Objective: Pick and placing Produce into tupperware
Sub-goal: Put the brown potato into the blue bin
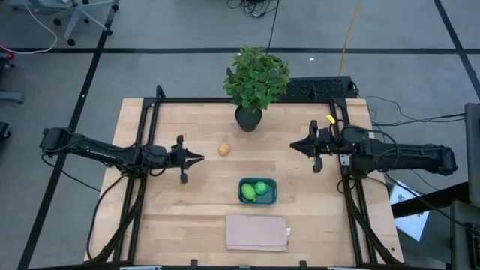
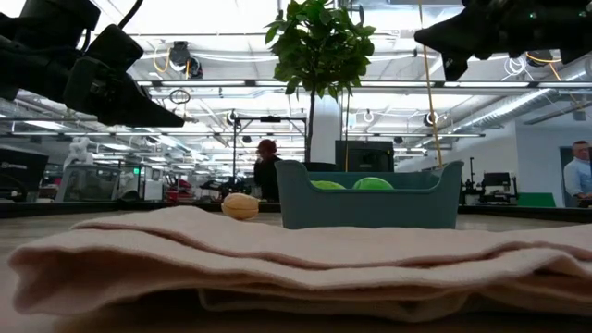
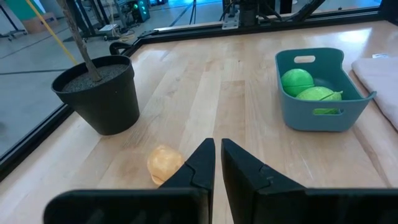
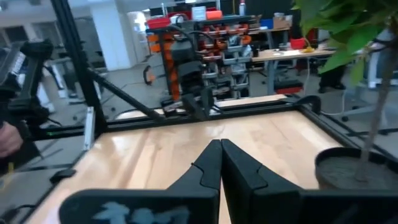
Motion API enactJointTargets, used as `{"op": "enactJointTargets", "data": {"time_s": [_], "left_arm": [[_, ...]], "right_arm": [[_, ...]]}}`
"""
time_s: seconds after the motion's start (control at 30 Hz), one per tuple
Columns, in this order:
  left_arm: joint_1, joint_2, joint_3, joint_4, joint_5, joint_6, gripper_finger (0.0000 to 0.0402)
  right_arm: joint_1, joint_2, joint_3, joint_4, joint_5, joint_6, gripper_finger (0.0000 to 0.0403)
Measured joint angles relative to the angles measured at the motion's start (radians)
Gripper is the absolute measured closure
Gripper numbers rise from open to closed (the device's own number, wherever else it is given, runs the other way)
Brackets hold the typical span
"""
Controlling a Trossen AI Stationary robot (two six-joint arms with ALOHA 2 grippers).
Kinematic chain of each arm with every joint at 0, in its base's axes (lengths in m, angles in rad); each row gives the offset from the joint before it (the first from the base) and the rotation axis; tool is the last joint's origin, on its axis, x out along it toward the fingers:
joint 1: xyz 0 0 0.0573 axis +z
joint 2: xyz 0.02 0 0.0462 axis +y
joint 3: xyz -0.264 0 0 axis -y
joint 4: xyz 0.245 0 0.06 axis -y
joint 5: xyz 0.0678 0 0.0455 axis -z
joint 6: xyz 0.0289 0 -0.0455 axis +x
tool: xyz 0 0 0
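The teal tupperware point(image 1: 257, 190) stands on the table's near middle and holds the bright green ball point(image 3: 296, 80) and the yellow-green oblong fruit point(image 3: 318, 95). The tan-orange egg-like piece point(image 1: 223, 150) rests on the bare wood left of the pot; it also shows in the left wrist view point(image 3: 164, 163) and the low view point(image 2: 240, 205). My left gripper point(image 1: 199, 157) is shut and empty, raised above the table left of the egg. My right gripper point(image 1: 293, 145) is shut and empty, raised at the right, pointing left.
A leafy plant in a black pot point(image 1: 249, 118) stands at the far middle. A beige folded cloth point(image 1: 257, 232) lies near the front edge, just before the tupperware. A black frame rail point(image 1: 247, 100) runs along the table's far edge. Bare wood lies between the two grippers.
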Motion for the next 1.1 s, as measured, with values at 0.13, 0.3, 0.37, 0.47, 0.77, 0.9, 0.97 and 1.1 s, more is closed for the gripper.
{"op": "enactJointTargets", "data": {"time_s": [0.13, 0.3, 0.37, 0.47, 0.77, 0.9, 0.97, 1.1], "left_arm": [[0.0, 0.0, 0.0, -0.001, 0.0, 0.0, 0.0369], [0.0, 0.0, 0.0, -0.001, 0.0, 0.001, 0.0369], [0.0, 0.0, 0.0, -0.001, 0.0, 0.001, 0.0369], [0.0, 0.0, 0.0, -0.001, 0.0, 0.001, 0.0369], [0.0, 0.0, 0.0, -0.01, -0.025, -0.005, 0.0369], [0.0, 0.0, 0.0, -0.01, -0.025, -0.006, 0.0369], [0.0, 0.0, 0.0, -0.009, -0.025, -0.006, 0.0369], [0.0, 0.0, 0.0, -0.009, -0.025, -0.008, 0.0369]], "right_arm": [[-0.002, -0.035, 0.0, -0.049, 0.0, 0.023, 0.0403], [0.048, -0.076, 0.0, -0.12, 0.012, 0.012, 0.0403], [0.072, -0.083, 0.0, -0.125, 0.03, 0.008, 0.0403], [0.104, -0.087, 0.0, -0.123, 0.037, -0.006, 0.0403], [0.215, -0.122, 0.0, -0.129, 0.111, -0.068, 0.0403], [0.239, -0.145, 0.0, -0.148, 0.164, -0.081, 0.0403], [0.24, -0.154, -0.001, -0.163, 0.166, -0.085, 0.0403], [0.24, -0.168, -0.029, -0.134, 0.165, -0.077, 0.0403]]}}
